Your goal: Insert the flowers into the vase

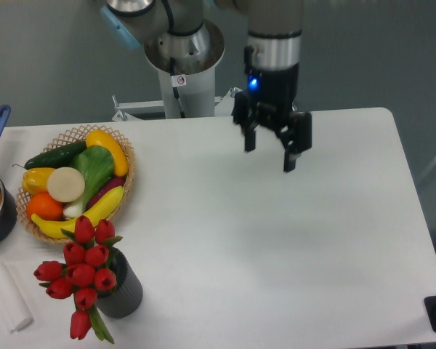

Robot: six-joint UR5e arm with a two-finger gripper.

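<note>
- A small round sign [180, 80], a red ring with a slash on white, sits on the robot's white base column [182, 91]; the figure inside it is too small to make out.
- No words, brand names or numbers can be read anywhere else.

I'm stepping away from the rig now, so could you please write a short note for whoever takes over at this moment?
Hand: open, empty, above the middle of the far side of the table, well away from the job's things.
Flowers: at the near left corner, their stems appear to sit in the vase, buds leaning out to the left.
Done: the flowers look inserted.
Left: probably nothing; check that the bunch is seated and will not tip out.
</note>
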